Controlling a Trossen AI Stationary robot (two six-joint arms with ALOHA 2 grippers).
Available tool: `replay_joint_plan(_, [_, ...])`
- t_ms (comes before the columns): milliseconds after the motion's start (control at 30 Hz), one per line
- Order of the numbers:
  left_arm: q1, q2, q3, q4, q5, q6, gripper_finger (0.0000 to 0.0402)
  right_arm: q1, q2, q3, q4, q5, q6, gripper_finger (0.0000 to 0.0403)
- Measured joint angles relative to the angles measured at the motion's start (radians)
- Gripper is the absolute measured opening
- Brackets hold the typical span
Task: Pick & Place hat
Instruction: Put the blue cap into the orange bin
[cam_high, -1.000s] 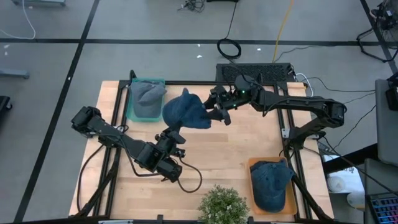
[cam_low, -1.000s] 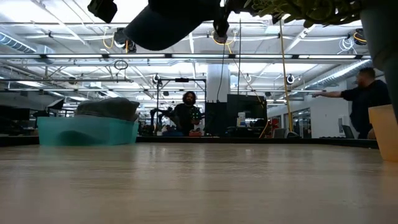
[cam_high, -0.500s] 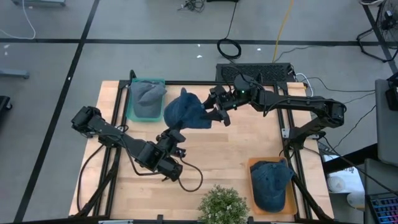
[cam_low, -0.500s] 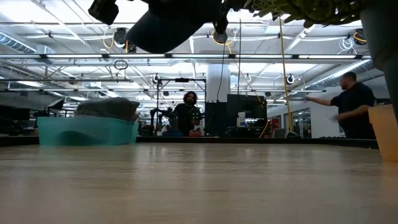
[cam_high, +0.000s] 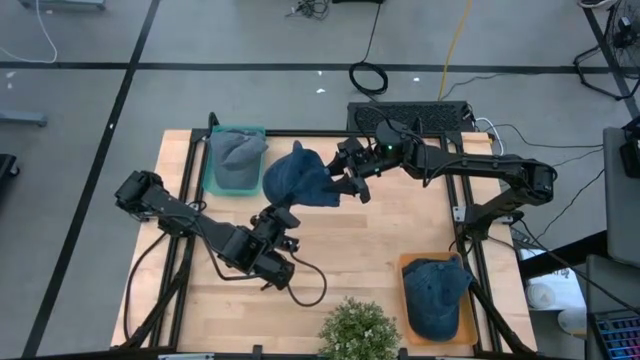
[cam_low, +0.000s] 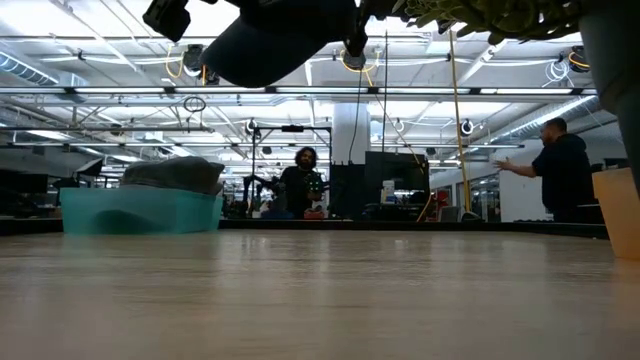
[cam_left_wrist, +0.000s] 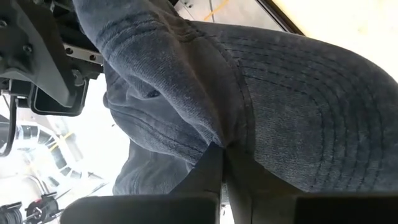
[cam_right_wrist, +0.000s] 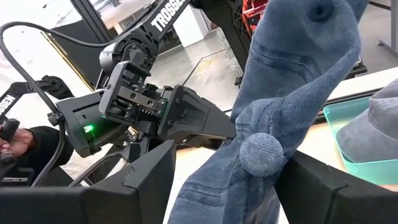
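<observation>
A blue hat (cam_high: 300, 178) hangs in the air over the table's far middle, and also shows at the top of the low view (cam_low: 275, 40). My left gripper (cam_high: 283, 207) is shut on it from the near side. My right gripper (cam_high: 345, 182) stands open at the hat's right side. Its fingers stand on either side of the crown, with the top button (cam_right_wrist: 261, 152) between them. A grey hat (cam_high: 240, 152) lies in a teal bin (cam_high: 212, 180) at the far left. Another blue hat (cam_high: 437, 290) lies on an orange tray (cam_high: 405, 265) at the near right. My left gripper (cam_left_wrist: 222, 163) pinches the hat's lower edge (cam_left_wrist: 219, 142) between its two fingers, where the stitched brim meets the crown. The fingers come about level from the table's near side. The hat is lifted clear of the table, its crown bunched in folds. My right gripper (cam_right_wrist: 235, 158) has the crumpled crown filling the gap between its fingers; whether they touch the cloth I cannot tell.
A potted plant (cam_high: 357, 328) stands at the near edge, between the two arms' sides. People stand in the room beyond the table in the low view. Bare wooden tabletop (cam_high: 370, 240) lies under the hat and in the middle.
</observation>
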Motion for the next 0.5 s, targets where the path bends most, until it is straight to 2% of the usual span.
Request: replay_joint_plan(500, [0.000,0.000,0.000,0.000,0.000,0.024,0.0006,0.000,0.000,0.000,0.001,0.000,-0.002,0.0235])
